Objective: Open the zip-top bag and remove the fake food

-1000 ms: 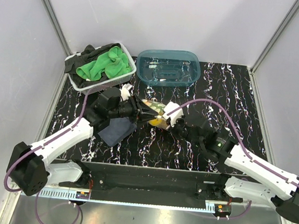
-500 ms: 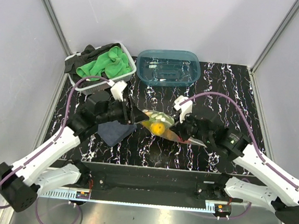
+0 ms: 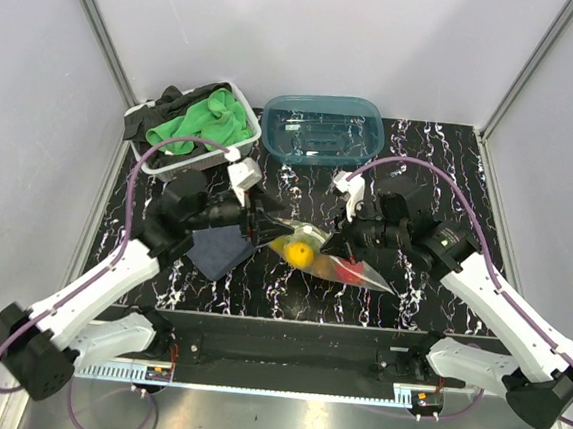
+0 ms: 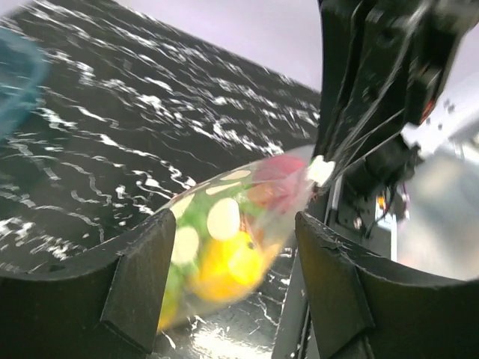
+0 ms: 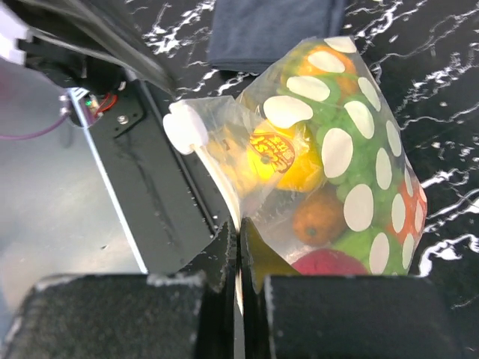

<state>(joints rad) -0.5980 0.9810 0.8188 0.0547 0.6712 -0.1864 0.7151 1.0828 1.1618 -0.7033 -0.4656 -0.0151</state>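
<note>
The zip-top bag (image 3: 328, 260), clear with white dots, hangs above the table's middle. Its fake food shows through: a yellow fruit (image 3: 301, 252), and in the right wrist view a yellow fruit (image 5: 281, 157), an orange piece (image 5: 318, 217), a red piece (image 5: 337, 263) and green grapes (image 5: 359, 142). My right gripper (image 3: 344, 242) is shut on the bag's zip edge (image 5: 239, 247), just below the white slider (image 5: 185, 127). My left gripper (image 3: 256, 224) is open at the bag's left end. Its fingers (image 4: 142, 277) stand wide on either side of the bag (image 4: 232, 239), apart from it.
A teal tub (image 3: 322, 129) stands at the back middle. A white basket (image 3: 243, 110) with a green cloth (image 3: 199, 122) and dark cloths stands at the back left. A dark blue folded cloth (image 3: 218, 251) lies under the left arm. The black front rail (image 3: 285, 350) runs below the bag.
My right gripper has kept hold of the bag and moved slightly toward the front with it. My left gripper has opened wider, and the bag has stretched out toward the front right.
</note>
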